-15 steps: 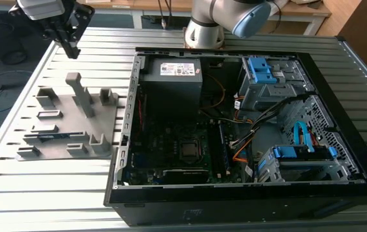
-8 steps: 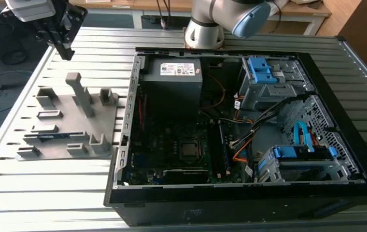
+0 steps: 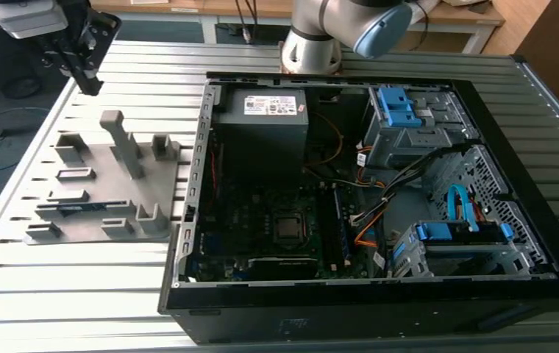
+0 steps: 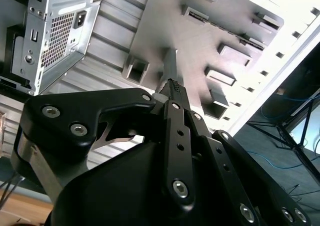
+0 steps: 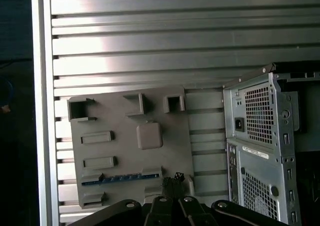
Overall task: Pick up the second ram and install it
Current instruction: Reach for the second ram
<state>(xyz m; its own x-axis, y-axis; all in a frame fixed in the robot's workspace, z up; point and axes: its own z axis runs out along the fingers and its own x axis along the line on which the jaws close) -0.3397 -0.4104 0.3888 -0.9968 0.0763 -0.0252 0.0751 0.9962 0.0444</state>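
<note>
The second ram [image 3: 82, 209] is a thin blue-green strip lying in a slot of the grey fixture plate [image 3: 98, 220], on the exterior view's left. In the first wrist view the ram [image 5: 122, 178] lies along the plate's [image 5: 130, 156] edge, seemingly beside the fingertips. My gripper [image 3: 91, 87] hangs high above the table beyond the plate's far end, well clear of the ram. Its black fingers [image 4: 172, 89] are shut together with nothing between them. In the first wrist view the gripper [image 5: 173, 181] only looks to be over the plate's edge, right beside the ram's end.
An open computer case [image 3: 515, 220] lies on the slatted metal table [image 3: 64, 309], with the motherboard [image 3: 270, 220], power supply [image 3: 265, 110] and blue-tabbed drive bays [image 3: 402, 110] exposed. A tall grey post [image 3: 123, 143] and several low blocks rise from the fixture plate. The arm's base [image 3: 311, 44] stands behind the case.
</note>
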